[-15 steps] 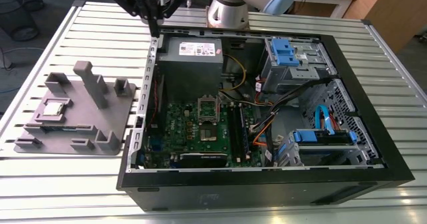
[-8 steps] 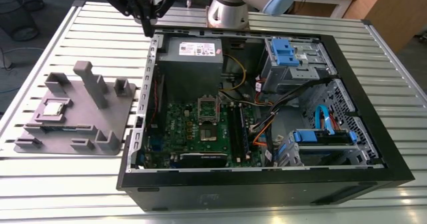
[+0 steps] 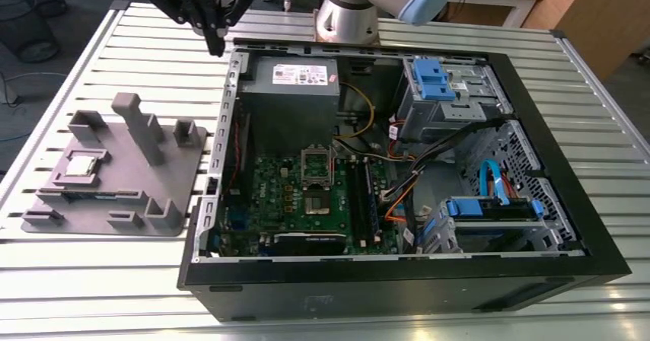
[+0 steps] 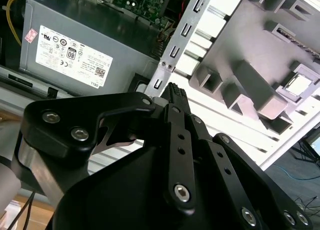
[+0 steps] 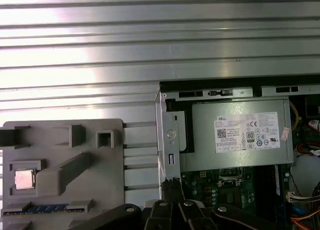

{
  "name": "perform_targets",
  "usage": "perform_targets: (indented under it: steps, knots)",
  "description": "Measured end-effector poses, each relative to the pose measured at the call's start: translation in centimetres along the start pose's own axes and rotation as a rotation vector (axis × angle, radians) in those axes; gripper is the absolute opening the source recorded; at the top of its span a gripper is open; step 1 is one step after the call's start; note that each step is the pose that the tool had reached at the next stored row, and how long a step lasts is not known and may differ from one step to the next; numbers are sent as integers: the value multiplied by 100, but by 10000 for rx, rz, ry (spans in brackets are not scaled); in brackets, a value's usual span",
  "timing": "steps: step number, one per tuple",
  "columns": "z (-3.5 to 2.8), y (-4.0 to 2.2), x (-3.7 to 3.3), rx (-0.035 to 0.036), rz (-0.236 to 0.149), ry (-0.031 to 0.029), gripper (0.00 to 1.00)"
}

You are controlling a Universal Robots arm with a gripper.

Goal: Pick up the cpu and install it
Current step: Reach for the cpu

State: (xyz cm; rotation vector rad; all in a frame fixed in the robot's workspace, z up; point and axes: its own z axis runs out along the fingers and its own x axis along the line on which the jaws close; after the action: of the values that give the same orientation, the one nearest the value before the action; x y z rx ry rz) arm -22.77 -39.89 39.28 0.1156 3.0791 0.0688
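The cpu [image 3: 81,166] is a small square chip with a pale silver top. It lies in a recess of the grey fixture plate [image 3: 178,170] at the exterior view's left, beside the open computer case [image 3: 528,128]. Both wrist views show the cpu [image 4: 300,85] [image 5: 25,179] on that plate. My gripper [image 3: 215,48] hangs high over the case's far left corner, well away from the chip. Its fingers [image 4: 176,92] are pressed together, holding nothing, and their tip [image 5: 171,182] lies over the case's edge. Inside the case, the motherboard [image 3: 274,181] carries a socket [image 3: 316,164] with its frame raised.
A grey power supply [image 3: 294,78] sits at the far end of the case, close under my gripper. Blue drive brackets [image 3: 431,78] and bundled cables [image 3: 406,173] fill the case's right half. Upright grey posts [image 3: 142,128] rise from the fixture plate. The table is slatted metal [image 3: 102,280].
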Motion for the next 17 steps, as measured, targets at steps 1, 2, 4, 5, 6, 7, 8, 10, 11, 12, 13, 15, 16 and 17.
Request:
perform_targets:
  steps: [1, 2, 4, 5, 6, 7, 8, 10, 11, 12, 13, 15, 16, 17]
  knots:
    - [-1, -1, 19, -1, 0, -10, 11]
    - [-2, -3, 36, -2, -1, -20, 11]
    - [-4, -5, 73, -4, -2, -45, 11]
    - [-5, -7, 90, -5, -2, -57, 11]
    - [-6, -8, 108, -6, -2, -69, 11]
    - [-7, -9, 126, -7, -2, -82, 11]
    - [-8, -10, 142, -7, -4, -93, 11]
    - [-10, -13, 173, -10, -4, -115, 11]
    - [-11, -14, 187, -10, -5, -124, 11]
    - [-12, -15, 202, -11, -6, -135, 11]
    - [-13, -16, 217, -12, -6, -144, 11]
    - [-15, -18, 247, -13, -8, -166, 11]
    - [-16, -19, 262, -13, -7, -175, 11]
    - [-17, -20, 277, -14, -8, -186, 11]
